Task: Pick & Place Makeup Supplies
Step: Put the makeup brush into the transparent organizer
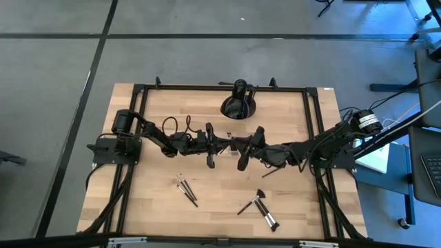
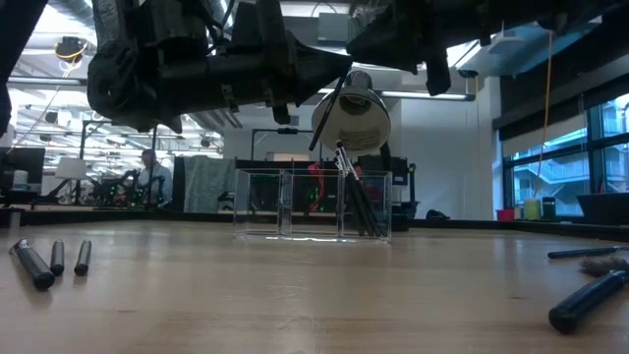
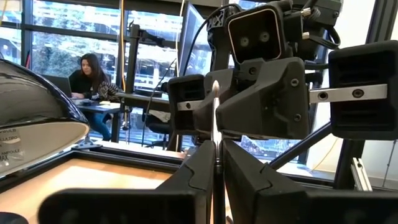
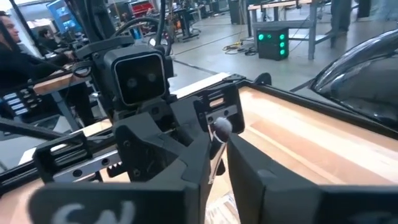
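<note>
Loose makeup brushes (image 1: pixel 186 189) lie nearest the table's front edge, a second cluster (image 1: pixel 261 209) to their right. Above mid-table, the left gripper (image 1: pixel 229 143) and right gripper (image 1: pixel 234 145) meet tip to tip, the left pinched on one thin brush (image 3: pixel 215 124) and the right closing on it, its pale end (image 4: pixel 221 127) showing. Behind them, the clear organiser tray (image 2: pixel 313 205) holds several dark brushes (image 2: pixel 358 197) leaning in its right compartment; its other compartments look bare. Just beside it stands a black rounded object (image 1: pixel 238 105). People sit beyond the table.
</note>
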You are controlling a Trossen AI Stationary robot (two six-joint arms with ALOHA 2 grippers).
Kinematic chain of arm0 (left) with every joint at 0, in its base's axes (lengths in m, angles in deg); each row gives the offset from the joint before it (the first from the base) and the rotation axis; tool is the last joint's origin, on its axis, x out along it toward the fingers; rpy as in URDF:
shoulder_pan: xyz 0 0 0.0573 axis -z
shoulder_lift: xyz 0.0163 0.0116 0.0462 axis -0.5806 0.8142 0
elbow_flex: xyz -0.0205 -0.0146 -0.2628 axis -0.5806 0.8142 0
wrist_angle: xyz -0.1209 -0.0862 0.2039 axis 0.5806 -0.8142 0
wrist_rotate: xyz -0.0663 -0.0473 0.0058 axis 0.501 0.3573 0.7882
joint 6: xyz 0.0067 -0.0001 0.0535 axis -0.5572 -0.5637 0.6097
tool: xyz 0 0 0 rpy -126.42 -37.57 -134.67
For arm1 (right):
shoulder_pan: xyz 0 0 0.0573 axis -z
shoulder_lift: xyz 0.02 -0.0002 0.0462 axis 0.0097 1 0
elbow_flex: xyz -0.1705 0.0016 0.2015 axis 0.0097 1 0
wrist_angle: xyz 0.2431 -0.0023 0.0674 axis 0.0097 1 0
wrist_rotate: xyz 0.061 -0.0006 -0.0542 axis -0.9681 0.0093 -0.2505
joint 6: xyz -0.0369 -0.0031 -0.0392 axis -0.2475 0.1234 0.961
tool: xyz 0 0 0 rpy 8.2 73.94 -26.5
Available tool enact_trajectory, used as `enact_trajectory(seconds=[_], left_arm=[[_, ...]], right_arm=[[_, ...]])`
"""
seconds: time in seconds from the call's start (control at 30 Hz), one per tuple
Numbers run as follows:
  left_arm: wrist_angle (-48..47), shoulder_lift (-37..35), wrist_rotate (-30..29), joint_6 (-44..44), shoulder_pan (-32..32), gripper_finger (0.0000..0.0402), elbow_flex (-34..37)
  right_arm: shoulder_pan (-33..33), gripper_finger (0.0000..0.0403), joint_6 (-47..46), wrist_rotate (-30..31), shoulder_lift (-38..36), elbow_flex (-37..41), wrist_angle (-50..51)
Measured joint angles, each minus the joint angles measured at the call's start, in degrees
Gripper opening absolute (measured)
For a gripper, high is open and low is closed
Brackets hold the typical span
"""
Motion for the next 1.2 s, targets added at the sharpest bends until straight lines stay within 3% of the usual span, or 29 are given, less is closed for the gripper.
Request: enact_trajectory(seconds=[0.2, 0.57, 0.97, 1.1, 1.2], left_arm=[[-0.3, 0.0, -0.4, 0.0, 0.0, 0.0029, 0.0], [-0.3, 0.1, -1.3, 1.6, 0.0, 0.0045, 0.0], [-0.8, -0.7, -1.1, 5.1, 0.1, 0.0164, 0.2], [-3.7, -4.3, -2.9, 12.4, 1.4, 0.0192, 2.1], [-6.7, -9.1, -8.2, 19.5, 3.2, 0.0206, 3.6]], right_arm=[[2.2, 0.0032, -0.1, -4.1, 0.0, 0.0, 0.8], [2.6, 0.0028, 4.5, -4.2, 0.0, -0.5, 2.2], [3.0, 0.0027, 8.0, -4.4, 0.0, -13.2, 22.8], [3.4, 0.0027, 8.7, -5.2, 0.0, -17.1, 28.5], [4.7, 0.0027, 8.5, -7.8, 0.1, -18.5, 30.8]])
